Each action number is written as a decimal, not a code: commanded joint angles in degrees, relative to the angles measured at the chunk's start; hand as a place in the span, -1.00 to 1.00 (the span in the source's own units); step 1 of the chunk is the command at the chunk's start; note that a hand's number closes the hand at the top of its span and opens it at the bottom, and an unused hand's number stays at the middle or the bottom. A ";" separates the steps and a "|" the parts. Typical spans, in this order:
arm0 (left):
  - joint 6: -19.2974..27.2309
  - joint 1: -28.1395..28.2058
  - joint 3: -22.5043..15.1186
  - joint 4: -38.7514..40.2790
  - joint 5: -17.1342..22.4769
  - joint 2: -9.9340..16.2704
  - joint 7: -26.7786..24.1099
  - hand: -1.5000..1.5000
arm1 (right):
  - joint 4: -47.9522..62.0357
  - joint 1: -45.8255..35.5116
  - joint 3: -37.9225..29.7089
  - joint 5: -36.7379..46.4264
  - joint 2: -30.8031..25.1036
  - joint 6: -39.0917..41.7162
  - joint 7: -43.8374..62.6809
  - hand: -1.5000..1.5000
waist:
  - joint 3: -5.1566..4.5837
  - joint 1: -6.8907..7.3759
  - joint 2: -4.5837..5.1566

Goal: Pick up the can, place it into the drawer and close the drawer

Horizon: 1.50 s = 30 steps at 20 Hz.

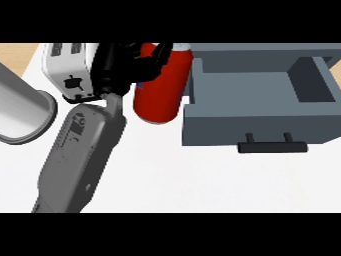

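Kitchen counter setting, as seen from my head view; flat white countertop (202,185) edged by pale wood surface (3,55) at upper left; white slotted toaster (68,67) stands on it; open grey drawer box with black bar handle (272,147) beside.

The white counter (202,180) is carrying an open grey drawer (265,100) at far right and, apparently, a white toaster (69,67) at far left.
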 commanded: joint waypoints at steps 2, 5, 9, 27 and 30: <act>5.34 -10.40 -1.47 7.00 1.48 -0.02 1.12 1.00 | 0.73 -1.38 1.27 1.38 0.46 -0.94 0.79 -1.00 | 0.00 -0.30 0.09; 6.84 -14.43 -2.10 11.34 1.74 -0.02 0.21 1.00 | 3.23 -2.42 3.45 5.26 1.40 0.93 -2.74 -1.00 | 0.02 -0.26 0.15; 11.31 -17.20 -6.52 15.73 5.39 -0.02 -3.53 1.00 | -2.43 -2.23 2.96 1.13 1.37 -2.34 2.69 -1.00 | -0.02 -0.67 0.15; 9.64 -34.64 -9.17 40.12 21.32 -0.02 -12.73 1.00 | -0.72 -2.66 2.18 1.95 0.92 0.23 1.11 -1.00 | 0.03 -2.03 0.59; 16.48 -36.48 -17.17 39.43 25.84 -0.02 -11.30 1.00 | 1.73 -4.16 1.90 2.15 -0.04 0.43 0.40 -1.00 | 0.07 -2.78 0.52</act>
